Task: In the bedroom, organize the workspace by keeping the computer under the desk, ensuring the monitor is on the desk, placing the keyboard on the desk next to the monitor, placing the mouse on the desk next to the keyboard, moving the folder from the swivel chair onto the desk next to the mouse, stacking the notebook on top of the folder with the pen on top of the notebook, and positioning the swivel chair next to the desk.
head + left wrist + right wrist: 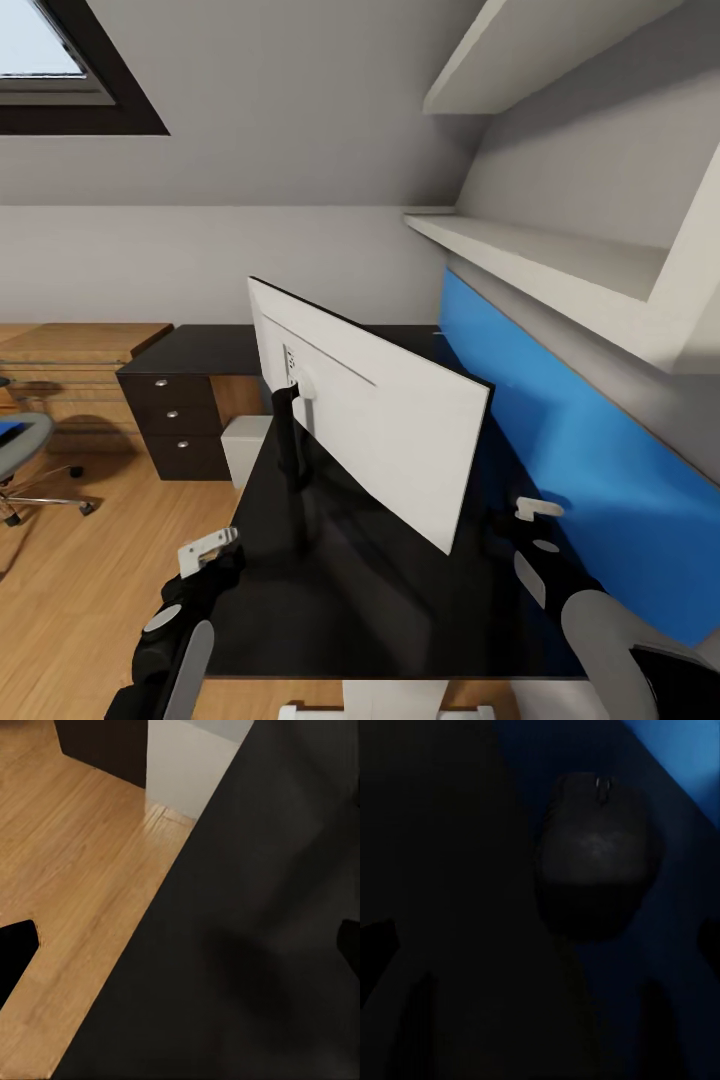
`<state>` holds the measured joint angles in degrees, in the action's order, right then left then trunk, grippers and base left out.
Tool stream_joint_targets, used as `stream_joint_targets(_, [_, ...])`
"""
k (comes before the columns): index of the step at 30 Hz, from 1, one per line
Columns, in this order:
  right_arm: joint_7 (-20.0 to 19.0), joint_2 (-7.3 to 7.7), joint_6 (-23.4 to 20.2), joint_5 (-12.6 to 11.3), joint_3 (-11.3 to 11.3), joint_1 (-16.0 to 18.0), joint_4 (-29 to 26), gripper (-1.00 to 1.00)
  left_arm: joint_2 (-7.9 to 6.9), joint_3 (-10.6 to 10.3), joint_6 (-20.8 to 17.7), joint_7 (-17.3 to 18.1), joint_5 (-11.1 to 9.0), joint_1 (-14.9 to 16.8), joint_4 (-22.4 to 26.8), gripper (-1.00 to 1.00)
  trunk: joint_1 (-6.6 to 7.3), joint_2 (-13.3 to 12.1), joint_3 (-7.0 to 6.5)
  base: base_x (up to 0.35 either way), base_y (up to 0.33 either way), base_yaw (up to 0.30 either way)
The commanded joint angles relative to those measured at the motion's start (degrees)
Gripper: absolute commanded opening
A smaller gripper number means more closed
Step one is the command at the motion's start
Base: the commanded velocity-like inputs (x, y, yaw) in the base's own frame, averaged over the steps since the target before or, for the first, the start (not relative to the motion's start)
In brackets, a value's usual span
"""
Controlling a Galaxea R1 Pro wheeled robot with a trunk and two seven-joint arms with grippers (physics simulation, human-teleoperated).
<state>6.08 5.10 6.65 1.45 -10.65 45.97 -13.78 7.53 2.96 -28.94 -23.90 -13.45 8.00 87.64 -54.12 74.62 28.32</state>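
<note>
The monitor [385, 425] stands on the black desk [400, 600], turned so its pale grey back faces me. A dark mouse [592, 855] lies on the desk by the blue wall panel, just ahead of my open right gripper [540, 945], which also appears at the monitor's right [535, 512]. My left gripper [210, 550] hangs open over the desk's left edge, holding nothing. The light grey computer [245, 450] sits on the floor under the desk [191, 761]. The swivel chair [25, 455] stands far left with the blue folder [8, 432] on its seat. Keyboard, notebook and pen are out of view.
Dark drawers with round silver knobs [175, 415] carry the desk's far wing. An oak dresser [70, 360] stands behind the chair. A blue wall panel [570, 450] runs along the desk's right side under pale shelves [540, 255]. Oak floor [100, 590] lies to the left.
</note>
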Motion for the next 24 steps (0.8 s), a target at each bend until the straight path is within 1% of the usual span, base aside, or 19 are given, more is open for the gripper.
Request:
stream_joint_targets(1, [0.07,-0.01,0.21,0.14,-0.16,0.06,0.07,1.0,0.03,0.96,-0.15,-0.35,-0.73,0.03,0.23,1.0,0.0,0.04,0.06,0.0,0.0,0.0])
stream_joint_targets(3, [0.1,-0.01,0.21,0.17,-0.16,0.07,0.07,1.0,0.03,1.78,-0.15,-0.32,-0.85,0.02,0.35,1.0,0.0,0.04,0.06,0.0,0.0,0.0])
stream_joint_targets(4, [0.12,-0.01,0.21,0.17,-0.16,0.07,0.07,1.0,0.03,2.47,-0.15,-0.3,-1.02,0.03,0.44,1.0,0.0,0.04,0.06,0.0,0.0,0.0])
stream_joint_targets(5, [0.15,-0.01,0.21,0.15,-0.16,0.08,0.07,1.0,0.02,3.72,-0.15,-0.28,-1.52,0.01,0.54,1.0,0.0,0.04,0.06,0.0,0.0,0.0])
stream_joint_targets(6, [0.15,-0.01,0.19,0.16,-0.16,0.08,0.06,1.0,0.02,4.33,-0.15,-0.28,-1.78,0.01,0.56,1.0,0.0,0.04,0.06,0.0,0.0,0.0])
stream_joint_targets(16, [0.24,-0.01,-0.03,0.17,-0.16,0.08,0.07,1.0,-0.02,7.23,-0.06,-0.27,-2.24,0.02,0.67,1.0,0.0,0.04,0.06,0.0,0.0,0.0])
stream_joint_targets(19, [0.24,0.01,-0.04,0.15,-0.16,0.08,0.04,1.0,-0.04,8.43,0.06,-0.27,-2.26,0.03,0.68,1.0,0.0,0.04,0.06,0.0,0.0,0.0])
stream_joint_targets(20, [0.25,0.04,-0.05,0.14,-0.16,0.08,0.02,1.0,-0.07,9.32,0.14,-0.27,-2.27,0.02,0.7,1.0,0.0,0.04,0.06,0.0,0.0,0.0])
stream_joint_targets(24, [0.25,0.06,-0.05,0.13,-0.16,0.07,0.0,1.0,-0.12,10.93,0.23,-0.27,-2.23,0.02,0.93,1.0,0.0,0.04,0.06,0.0,0.0,0.0])
